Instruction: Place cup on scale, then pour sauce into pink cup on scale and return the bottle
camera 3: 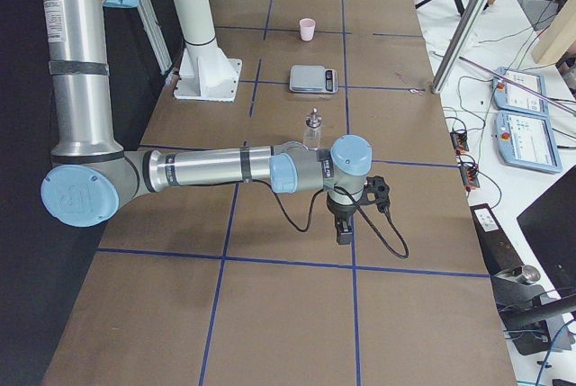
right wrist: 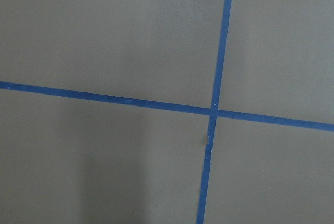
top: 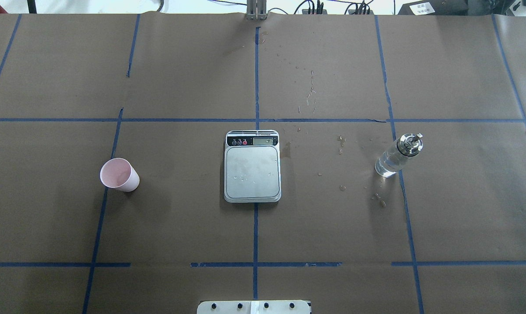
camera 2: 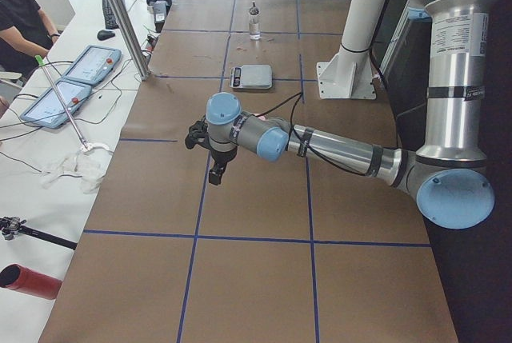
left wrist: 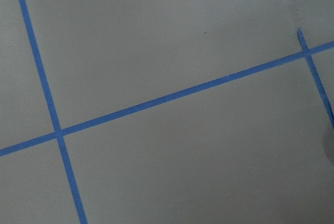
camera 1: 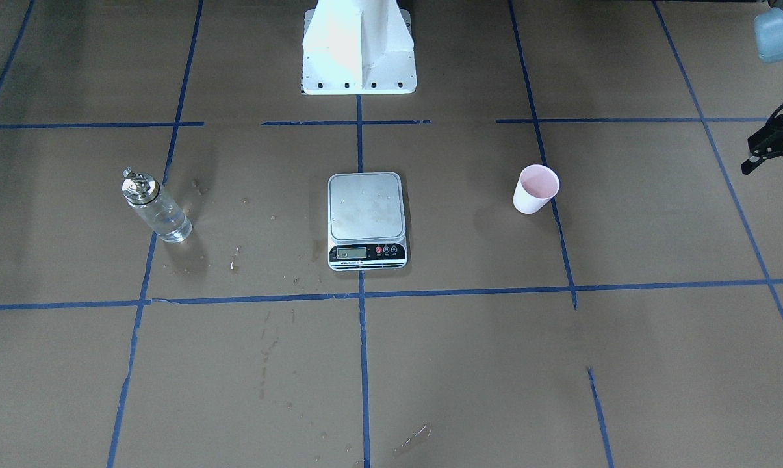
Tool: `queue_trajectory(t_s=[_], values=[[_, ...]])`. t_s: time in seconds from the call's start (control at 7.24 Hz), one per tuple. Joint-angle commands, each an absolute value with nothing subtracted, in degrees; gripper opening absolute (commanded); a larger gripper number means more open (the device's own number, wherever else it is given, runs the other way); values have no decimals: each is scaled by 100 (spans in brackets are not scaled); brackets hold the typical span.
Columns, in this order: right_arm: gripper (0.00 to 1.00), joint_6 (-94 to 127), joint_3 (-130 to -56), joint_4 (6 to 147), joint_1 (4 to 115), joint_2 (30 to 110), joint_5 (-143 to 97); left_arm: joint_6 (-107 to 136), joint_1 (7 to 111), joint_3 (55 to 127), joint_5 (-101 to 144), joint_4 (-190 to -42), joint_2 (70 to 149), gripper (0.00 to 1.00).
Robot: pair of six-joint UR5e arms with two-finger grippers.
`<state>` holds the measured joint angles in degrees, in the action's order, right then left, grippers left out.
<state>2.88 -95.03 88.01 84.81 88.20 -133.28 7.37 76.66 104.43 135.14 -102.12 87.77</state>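
left jaws: over table (camera 2: pixel 240 223), opening unclear | right jaws: same

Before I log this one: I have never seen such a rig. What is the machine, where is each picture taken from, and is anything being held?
It is a robot with two jointed arms at a brown table marked with blue tape. One picture looks down from behind the robot and one faces it from across the table. Two look along the table from its ends. Two come from cameras on the wrists and show only bare table and tape.

On the table stand a pink cup, a small scale in the middle and a glass bottle of clear liquid, each apart from the others.

The left end effector and the right end effector hang over bare table, away from all three, holding nothing. I cannot tell whether they are open.
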Motion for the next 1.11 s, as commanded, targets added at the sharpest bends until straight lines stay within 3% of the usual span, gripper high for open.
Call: queue_trajectory(t_s=[0.0,0.69,0.97], values=[[100,290,-9545,8815,8481,8842,-13594,747,7533,10406,13535,-10431,8763,100],[100,281,-9545,8719,8464,8859,-13658,975,7200,10150,14068,-11097,8798,100],[100,281,-9571,8640,8159,8807,-13650,3967,5992,10230,13942,-11843,9339,100]])
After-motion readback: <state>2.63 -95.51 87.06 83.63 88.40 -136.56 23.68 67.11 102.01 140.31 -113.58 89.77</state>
